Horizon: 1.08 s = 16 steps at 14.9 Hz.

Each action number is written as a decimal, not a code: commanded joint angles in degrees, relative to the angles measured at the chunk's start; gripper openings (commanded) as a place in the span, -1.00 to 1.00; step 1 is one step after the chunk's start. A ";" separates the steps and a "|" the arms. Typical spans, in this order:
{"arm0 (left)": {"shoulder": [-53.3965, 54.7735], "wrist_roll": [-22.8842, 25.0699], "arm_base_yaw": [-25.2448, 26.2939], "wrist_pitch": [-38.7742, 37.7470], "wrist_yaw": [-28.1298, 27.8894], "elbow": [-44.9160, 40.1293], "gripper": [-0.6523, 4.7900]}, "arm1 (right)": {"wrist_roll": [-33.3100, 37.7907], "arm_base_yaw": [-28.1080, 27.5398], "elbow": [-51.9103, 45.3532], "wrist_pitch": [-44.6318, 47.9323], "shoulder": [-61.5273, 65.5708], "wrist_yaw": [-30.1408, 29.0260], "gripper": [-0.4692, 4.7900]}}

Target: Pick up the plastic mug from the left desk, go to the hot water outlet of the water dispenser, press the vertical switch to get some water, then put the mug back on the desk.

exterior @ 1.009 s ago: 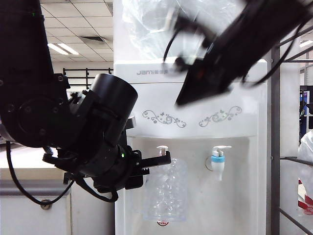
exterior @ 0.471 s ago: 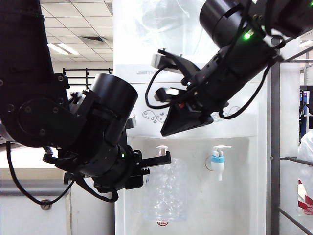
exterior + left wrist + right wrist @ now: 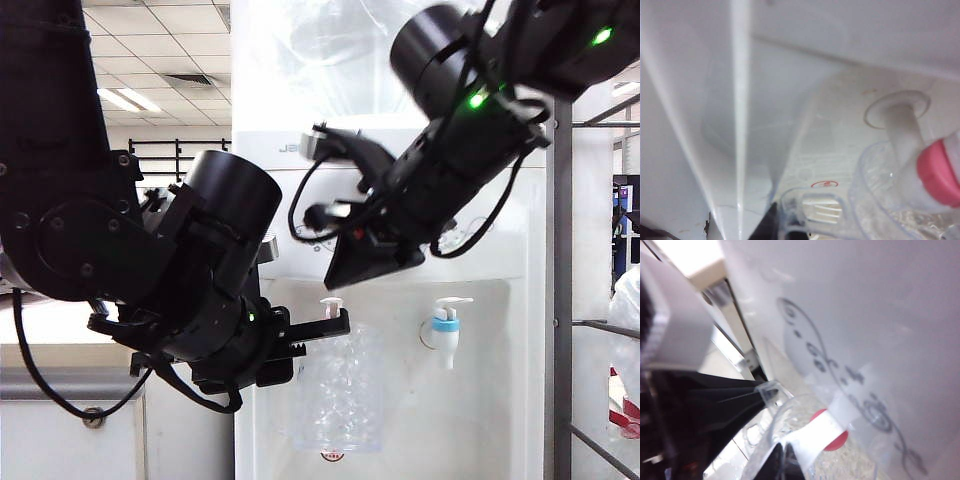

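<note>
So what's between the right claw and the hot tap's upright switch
Nothing. In the exterior view, only bare white water dispenser front shows between the shut right claw and the vertical switch below it.

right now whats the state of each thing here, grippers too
left gripper: shut on the plastic mug, holding it under the hot tap
plastic mug: upright, clear, water level not readable
right gripper: shut, empty, poised just above the vertical switch
vertical switch: upright, not pressed
hot water outlet: over the mug's mouth, no flow visible
blue-collared tap: untouched
water dispenser: jug on top
</note>
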 commanded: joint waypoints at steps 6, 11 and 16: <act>-0.37 0.33 -0.09 1.49 0.02 0.09 -0.78 | -4.66 0.04 1.90 -6.69 2.25 0.28 -0.84; -0.37 0.31 -0.09 1.49 0.02 0.09 -0.78 | -7.85 0.04 1.90 -8.68 2.54 1.49 -0.84; -0.37 0.31 -0.09 1.49 0.04 0.09 -0.78 | -8.31 0.02 1.90 -8.68 2.58 1.51 -0.84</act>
